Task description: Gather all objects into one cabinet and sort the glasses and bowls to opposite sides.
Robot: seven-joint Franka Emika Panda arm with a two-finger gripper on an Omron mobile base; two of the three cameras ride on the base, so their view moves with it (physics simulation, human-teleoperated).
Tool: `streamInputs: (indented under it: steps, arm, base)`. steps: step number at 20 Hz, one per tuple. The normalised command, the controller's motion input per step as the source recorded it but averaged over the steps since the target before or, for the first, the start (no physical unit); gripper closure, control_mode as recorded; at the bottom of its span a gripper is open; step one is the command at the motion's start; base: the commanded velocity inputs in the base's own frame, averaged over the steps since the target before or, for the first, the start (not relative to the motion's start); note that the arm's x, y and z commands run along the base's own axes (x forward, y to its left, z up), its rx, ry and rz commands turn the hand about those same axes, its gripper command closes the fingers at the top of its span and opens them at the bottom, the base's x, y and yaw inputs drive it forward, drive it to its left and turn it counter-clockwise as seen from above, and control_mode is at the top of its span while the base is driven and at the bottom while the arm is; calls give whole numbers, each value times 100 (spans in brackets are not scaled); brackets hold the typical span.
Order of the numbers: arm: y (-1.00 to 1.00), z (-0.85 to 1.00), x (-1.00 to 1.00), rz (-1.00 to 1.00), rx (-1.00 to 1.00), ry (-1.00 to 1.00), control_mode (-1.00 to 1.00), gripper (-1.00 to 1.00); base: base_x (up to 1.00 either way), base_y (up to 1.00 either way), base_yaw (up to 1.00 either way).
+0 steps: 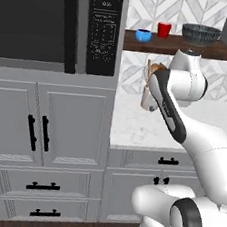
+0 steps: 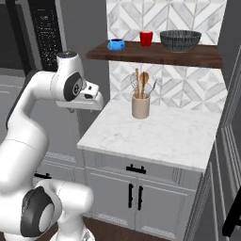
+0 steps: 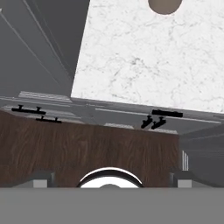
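While the arm hung folded over the marble counter [image 2: 160,134], we noted the gripper [image 3: 109,177] pointing down at the counter's front edge and the wood floor, its fingertips [image 3: 41,178] set wide apart with nothing between them. On the short dark shelf [image 2: 155,53] we saw three items in a row, well apart: the blue mug [image 2: 116,44] at the left end, the red cup [image 2: 146,38] next, and the large grey bowl [image 2: 180,40] toward the right. Below the shelf, the utensil crock [image 2: 140,106] stood on the counter against the tiled wall. We saw the mug in both base views.
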Motion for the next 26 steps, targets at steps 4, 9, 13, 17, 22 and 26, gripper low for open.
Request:
streamInputs:
  steps: [4, 9, 13, 17, 22, 26]
  arm:
    - [0, 0, 0, 0, 0, 0, 100, -100]
    - [0, 0, 0, 0, 0, 0, 100, -100]
    - [0, 0, 0, 0, 0, 0, 100, -100]
    - [0, 0, 0, 0, 0, 0, 100, -100]
    - [0, 0, 0, 0, 0, 0, 100, -100]
    - [0, 0, 0, 0, 0, 0, 100, -100]
  base:
    - [0, 30, 27]
    - [0, 20, 33]
    - [0, 13, 39]
    - [0, 13, 40]
    - [0, 14, 39]
    - [0, 16, 39]
